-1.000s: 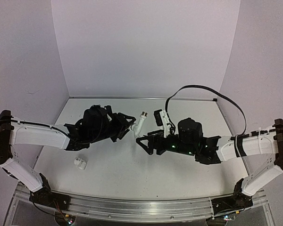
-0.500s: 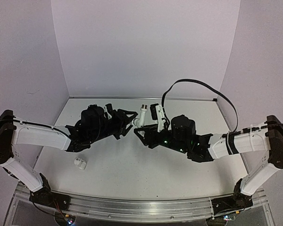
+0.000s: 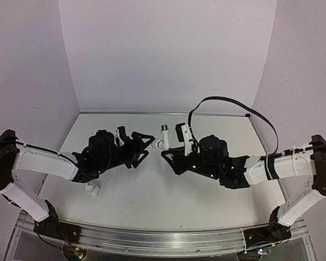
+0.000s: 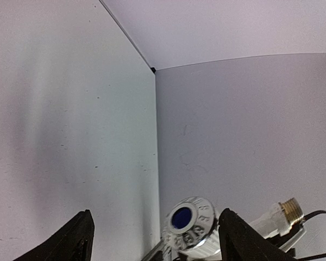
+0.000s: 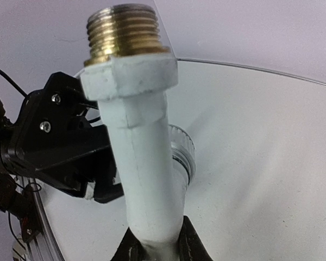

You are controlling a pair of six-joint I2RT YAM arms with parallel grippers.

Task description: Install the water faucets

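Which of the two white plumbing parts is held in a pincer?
The tap with the brass threaded end, shut in the right pincer; the small fitting lies loose on the table.

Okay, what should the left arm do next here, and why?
Probably keep the left gripper up near the tap, to take it again once the right gripper has turned it: the right gripper is shut on the tap, and the left stands open, holding nothing.

white tap (image 3: 162, 139) upright, brass thread up; white elbow fitting (image 3: 92, 188) lies well apart.
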